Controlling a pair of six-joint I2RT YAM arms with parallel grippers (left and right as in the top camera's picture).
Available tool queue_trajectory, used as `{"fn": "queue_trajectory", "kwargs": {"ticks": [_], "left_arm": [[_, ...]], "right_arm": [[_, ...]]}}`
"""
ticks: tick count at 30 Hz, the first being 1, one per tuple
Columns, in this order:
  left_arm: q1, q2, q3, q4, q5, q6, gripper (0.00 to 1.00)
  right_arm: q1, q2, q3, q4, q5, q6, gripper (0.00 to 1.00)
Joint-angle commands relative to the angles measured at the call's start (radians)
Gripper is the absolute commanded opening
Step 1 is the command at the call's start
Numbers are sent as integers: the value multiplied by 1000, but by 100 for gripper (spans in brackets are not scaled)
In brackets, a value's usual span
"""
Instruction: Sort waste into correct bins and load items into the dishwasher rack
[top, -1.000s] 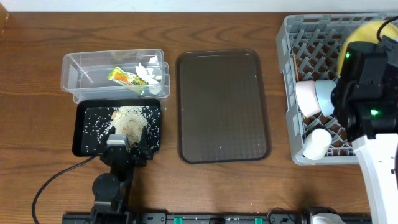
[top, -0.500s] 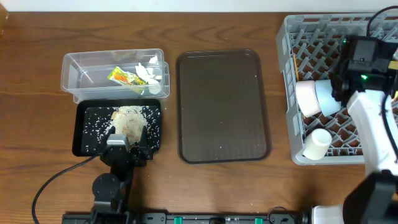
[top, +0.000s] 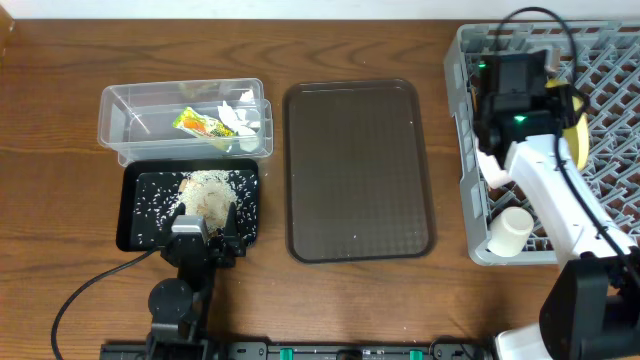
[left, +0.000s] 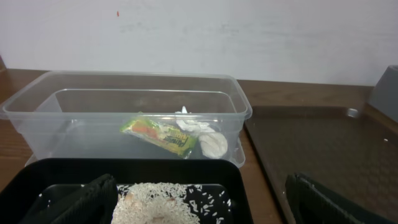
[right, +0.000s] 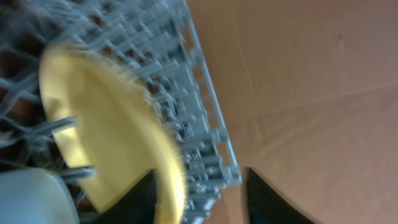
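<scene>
Black fingers of the right gripper (right: 199, 180) parted, the yellow plate's rim between them, tilted by a corner of the grey dishwasher rack (right: 205, 118). Just beside one finger, yellow plate (right: 106, 118) on edge among the pegs; light blue bowl (right: 28, 196) at its lower rim, blurred. Toward the rack's front, white cup (top: 513, 228). Across the table, left gripper (left: 199, 183) likewise spread but empty, low over the black tray (left: 155, 165) of rice (left: 158, 202). Behind that, clear tub (left: 124, 93) with snack wrapper (left: 158, 134) and paper scraps (left: 199, 127). In the middle, brown serving tray (top: 358, 170).
</scene>
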Motion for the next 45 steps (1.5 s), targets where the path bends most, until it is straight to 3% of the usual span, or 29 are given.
{"fn": "queue_trajectory", "kwargs": {"ticks": [1,5,9,13,16,17,19,24,31,38,45], "left_arm": [[-1,-6,-30,-18,-5,6,89],[-2,-6,-30,-18,-5,6,89],[-1,-6,-30,-18,-5,6,89],[-1,-6,-30,-18,-5,6,89],[-1,-6,-30,-18,-5,6,89],[-1,-6,-30,-18,-5,6,89],[-1,-6,-30,-18,-5,6,89],[-1,-6,-30,-18,-5,6,89],[-1,-6,-30,-18,-5,6,89],[-1,-6,-30,-18,-5,6,89],[-1,-6,-30,-18,-5,6,89]], "right_arm": [[66,3,5,6,17,-114,63],[137,-5,5,-9,23,-93,67],[210,-62,5,-89,-42,41,73],[280,-190,18,-253,-354,193,73],[325,-315,36,-388,-695,342,75],[336,-364,36,-412,-829,382,77],[345,-453,36,-430,-1076,436,99],[345,-615,36,-428,-1358,520,99],[344,-752,36,-535,-1334,490,99],[343,-872,36,-575,-1012,378,99],[278,-991,-34,-602,-957,304,99]]}}
